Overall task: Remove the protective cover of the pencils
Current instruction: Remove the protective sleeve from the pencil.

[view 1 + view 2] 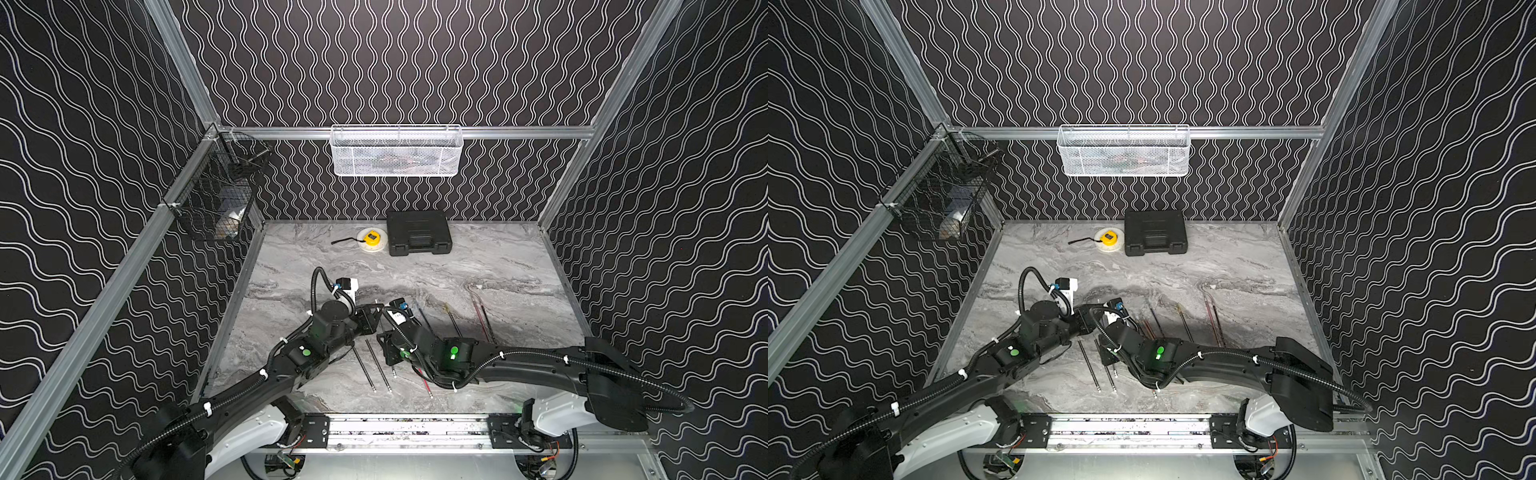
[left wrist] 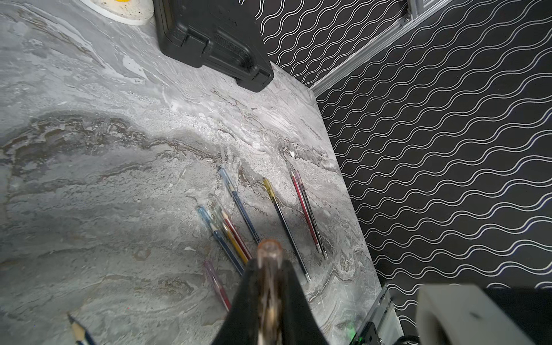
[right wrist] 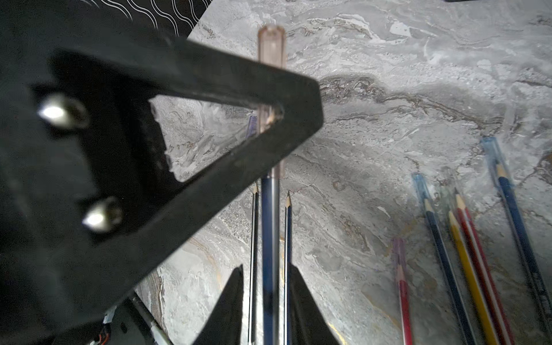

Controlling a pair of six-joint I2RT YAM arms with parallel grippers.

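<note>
Top views: white basket [image 1: 397,129] holds unclear items; black case [image 1: 417,232] shut; pencils [image 1: 364,370] outside.

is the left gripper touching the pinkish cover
Touching. In the left wrist view the left gripper is shut on the pinkish cover, pinching both its sides.

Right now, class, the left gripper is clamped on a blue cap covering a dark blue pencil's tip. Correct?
Not quite: the cap clamped in the left gripper is pinkish, not blue, as the right wrist view shows. It does cover the tip of the dark blue pencil.
</note>
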